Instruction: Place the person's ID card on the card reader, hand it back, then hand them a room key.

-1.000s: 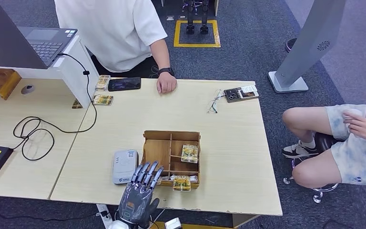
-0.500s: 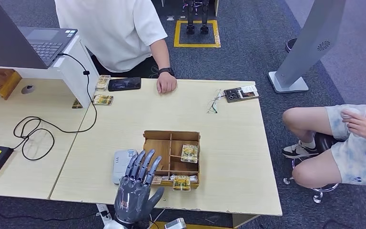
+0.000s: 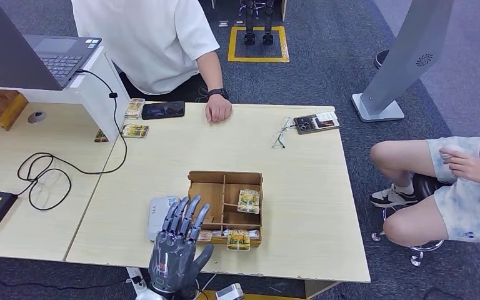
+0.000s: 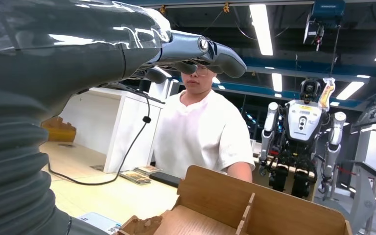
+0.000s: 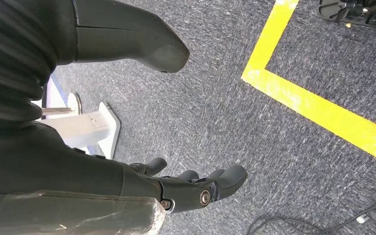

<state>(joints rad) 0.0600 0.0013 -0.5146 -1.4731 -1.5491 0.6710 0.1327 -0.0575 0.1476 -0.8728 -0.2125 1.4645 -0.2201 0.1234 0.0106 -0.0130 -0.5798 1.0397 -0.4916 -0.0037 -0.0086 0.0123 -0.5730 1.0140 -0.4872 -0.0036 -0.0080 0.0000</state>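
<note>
- Head view: my left hand (image 3: 176, 247) hovers with fingers spread wide and holds nothing, over the table's (image 3: 300, 206) near edge, its fingertips above the white card reader (image 3: 158, 215) and the wooden box (image 3: 224, 181). Key cards (image 3: 249, 201) lie in the box.
- Left wrist view: my left hand (image 4: 103, 54) reaches out flat and bare above the wooden box (image 4: 254, 210), towards the person (image 4: 203, 132).
- Right wrist view: my right hand (image 5: 127, 117) hangs over carpet (image 5: 254, 142), fingers loosely apart, holding nothing.
</note>
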